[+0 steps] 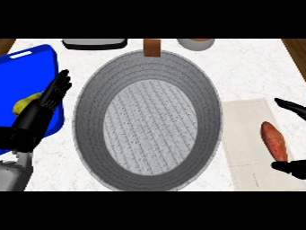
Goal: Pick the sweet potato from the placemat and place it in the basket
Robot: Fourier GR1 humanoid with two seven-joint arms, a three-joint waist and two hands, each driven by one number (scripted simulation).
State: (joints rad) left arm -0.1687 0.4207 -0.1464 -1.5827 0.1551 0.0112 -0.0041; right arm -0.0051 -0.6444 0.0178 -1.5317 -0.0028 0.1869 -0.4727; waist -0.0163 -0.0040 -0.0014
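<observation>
While the right hand (301, 139) brackets it with spread fingers, the sweet potato (274, 141) appears rigid, tapered; grasp mid-body. Left hand (32, 119) rests open.

Basket (92, 134): woven, ribbed grey fibre, matt. Tray (9, 76): glossy blue plastic. Placemat (248, 134): pale matt cloth. Counter (248, 67): white speckled stone. Sweet potato (274, 141): dull orange skin.

Bright, even light across the white counter (248, 72); no glare, only faint soft shading inside the grey basket (89, 112) rim
</observation>
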